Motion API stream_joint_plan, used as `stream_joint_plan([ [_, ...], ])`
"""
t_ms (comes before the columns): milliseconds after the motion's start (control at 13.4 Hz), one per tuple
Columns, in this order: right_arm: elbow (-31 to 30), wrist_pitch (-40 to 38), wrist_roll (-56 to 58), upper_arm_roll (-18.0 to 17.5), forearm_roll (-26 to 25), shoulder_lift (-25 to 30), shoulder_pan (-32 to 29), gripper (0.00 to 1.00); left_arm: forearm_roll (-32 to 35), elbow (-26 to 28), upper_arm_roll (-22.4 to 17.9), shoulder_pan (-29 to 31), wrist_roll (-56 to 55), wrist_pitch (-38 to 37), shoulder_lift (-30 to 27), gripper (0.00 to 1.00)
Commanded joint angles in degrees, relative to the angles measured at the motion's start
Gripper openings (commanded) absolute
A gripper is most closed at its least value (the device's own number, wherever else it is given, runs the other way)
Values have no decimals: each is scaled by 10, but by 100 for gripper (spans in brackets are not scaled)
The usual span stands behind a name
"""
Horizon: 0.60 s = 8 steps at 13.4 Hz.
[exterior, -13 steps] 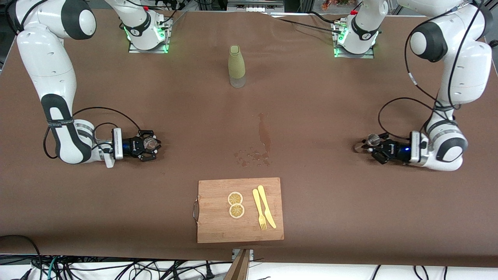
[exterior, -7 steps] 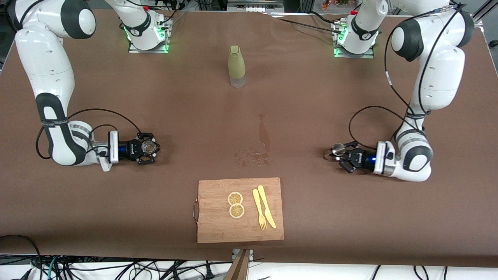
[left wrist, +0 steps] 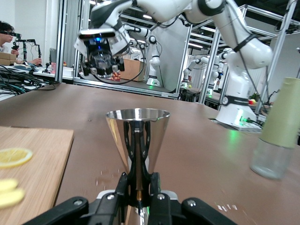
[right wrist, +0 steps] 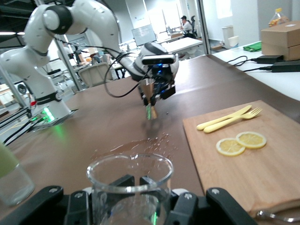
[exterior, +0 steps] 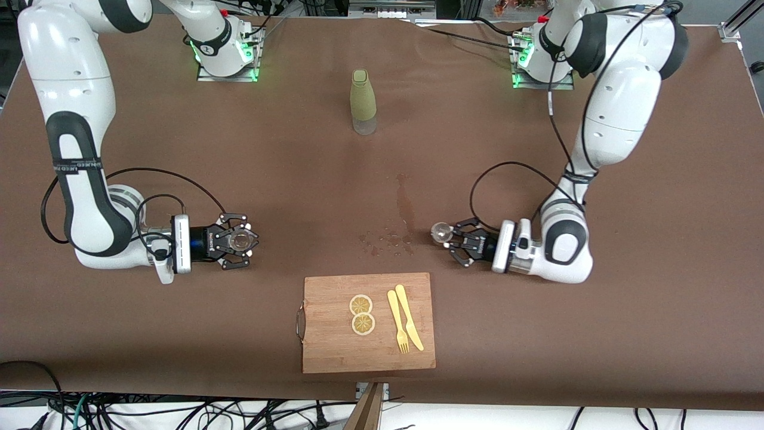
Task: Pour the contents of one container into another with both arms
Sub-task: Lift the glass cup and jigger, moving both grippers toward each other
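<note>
A light, rigid steel jigger (left wrist: 137,136) is pinched at its waist by the left gripper (exterior: 462,242), beside the spill (exterior: 391,239). A fragile, slippery glass beaker (right wrist: 130,185) is clamped in the right gripper (exterior: 230,242).

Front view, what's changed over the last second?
The left end effector, shut on the metal jigger, carried it toward the table's middle, now beside the spill. The right end effector, gripping the glass beaker, lifted it. Bottle and cutting board stayed put.
</note>
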<state>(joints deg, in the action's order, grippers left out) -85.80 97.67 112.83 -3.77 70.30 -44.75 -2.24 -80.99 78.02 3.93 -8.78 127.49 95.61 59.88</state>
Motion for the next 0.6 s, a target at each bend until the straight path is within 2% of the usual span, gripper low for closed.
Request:
stream_joint_plan([
  [0,20,58,-77,-28,2,12,10,5,-42,-1,0,-34,1,40,-6,0],
  [299,27,182,-169,-29,-8,54,91,5,-82,-2,11,-74,1,87,-4,0],
  [524,28,234,-224,-30,-49,64,125,5,-82,-19,13,-91,0,99,0,0],
])
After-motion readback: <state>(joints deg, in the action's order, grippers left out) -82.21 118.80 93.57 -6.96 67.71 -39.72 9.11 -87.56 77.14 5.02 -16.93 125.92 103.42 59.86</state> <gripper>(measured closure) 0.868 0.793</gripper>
